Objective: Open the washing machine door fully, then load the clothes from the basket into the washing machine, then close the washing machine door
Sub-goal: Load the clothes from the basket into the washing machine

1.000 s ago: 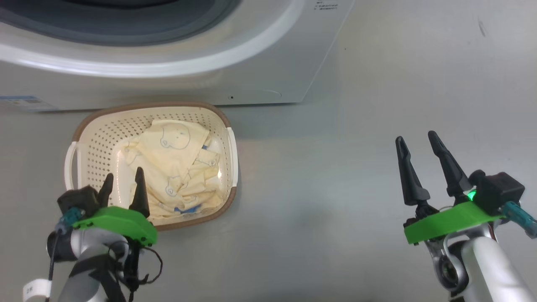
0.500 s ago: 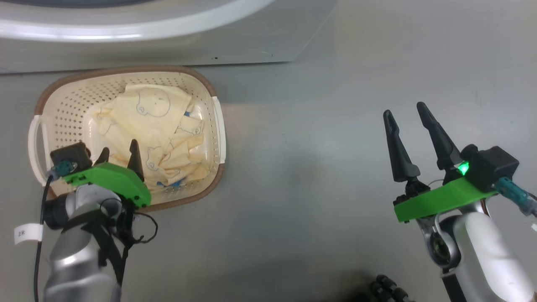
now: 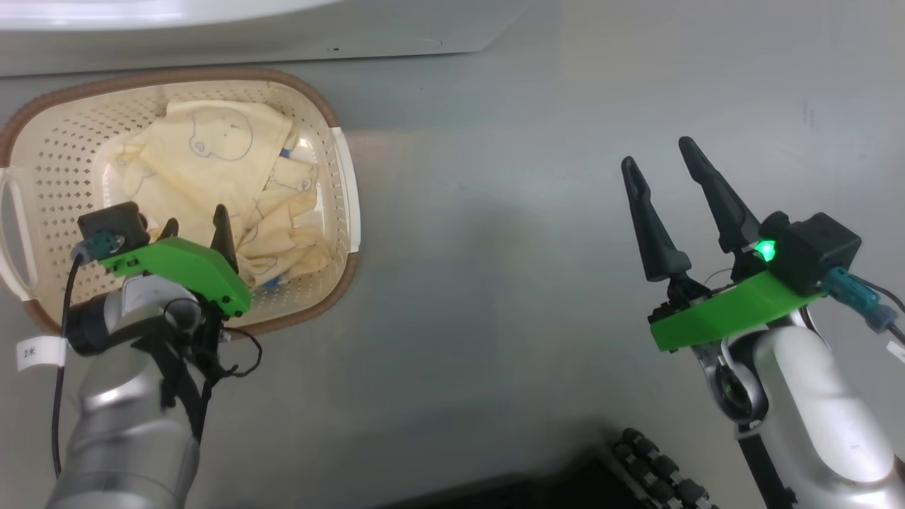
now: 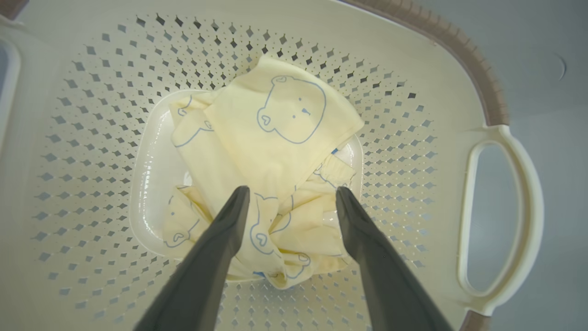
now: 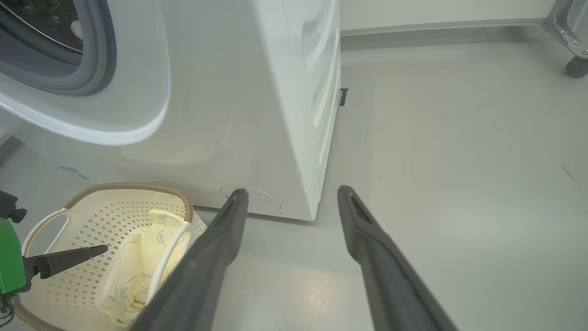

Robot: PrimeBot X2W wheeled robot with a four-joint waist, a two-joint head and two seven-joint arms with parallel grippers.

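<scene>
The left jaws hang wide open and empty over the pale yellow bear-printed fabric clothes [image 4: 280, 115] in the cream perforated plastic basket [image 4: 413, 82], while the right jaws gape empty above the grey floor [image 3: 495, 212].

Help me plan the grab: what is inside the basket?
Pale yellow clothes with blue bear outlines lie on the floor of the basket, the open left gripper pointing at them. The fabric hides whatever lies beneath it, so the garments cannot be counted.
</scene>
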